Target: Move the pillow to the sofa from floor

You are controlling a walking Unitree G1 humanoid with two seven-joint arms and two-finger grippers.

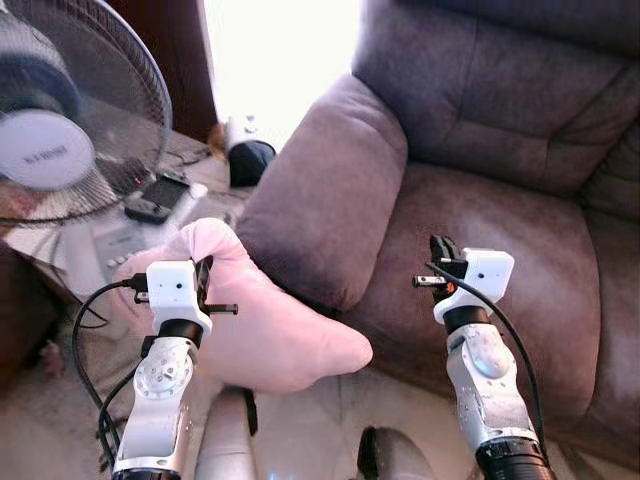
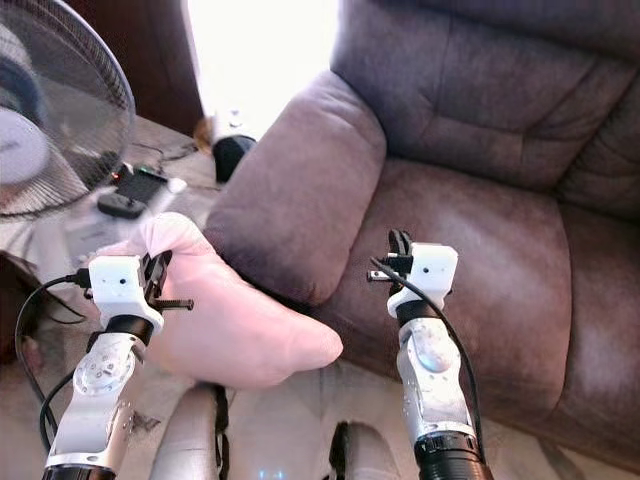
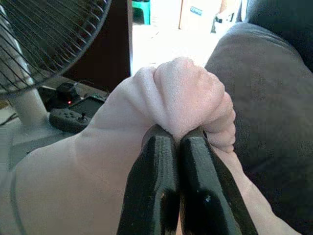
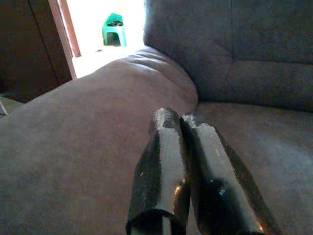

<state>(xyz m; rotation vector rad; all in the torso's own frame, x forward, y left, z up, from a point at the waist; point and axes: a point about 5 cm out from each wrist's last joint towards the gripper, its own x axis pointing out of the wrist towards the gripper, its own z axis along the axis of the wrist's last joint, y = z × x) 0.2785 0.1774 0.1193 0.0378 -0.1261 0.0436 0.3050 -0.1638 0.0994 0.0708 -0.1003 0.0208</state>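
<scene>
A soft pink pillow (image 1: 270, 330) hangs lifted in front of the sofa's left armrest (image 1: 325, 200), its lower corner reaching toward the seat front. My left gripper (image 3: 180, 139) is shut on a bunched fold at the pillow's upper end (image 1: 205, 240). My right gripper (image 4: 178, 122) is shut with nothing between its fingers, held over the grey-brown sofa seat (image 1: 500, 250) just right of the armrest (image 4: 88, 122).
A standing fan (image 1: 60, 110) is close on the left, beside my left arm. Behind the pillow, a low table (image 1: 190, 155) holds a black controller (image 3: 68, 119) and small devices. A bright doorway (image 1: 270, 50) opens behind the armrest. The sofa backrest (image 1: 500, 80) rises at right.
</scene>
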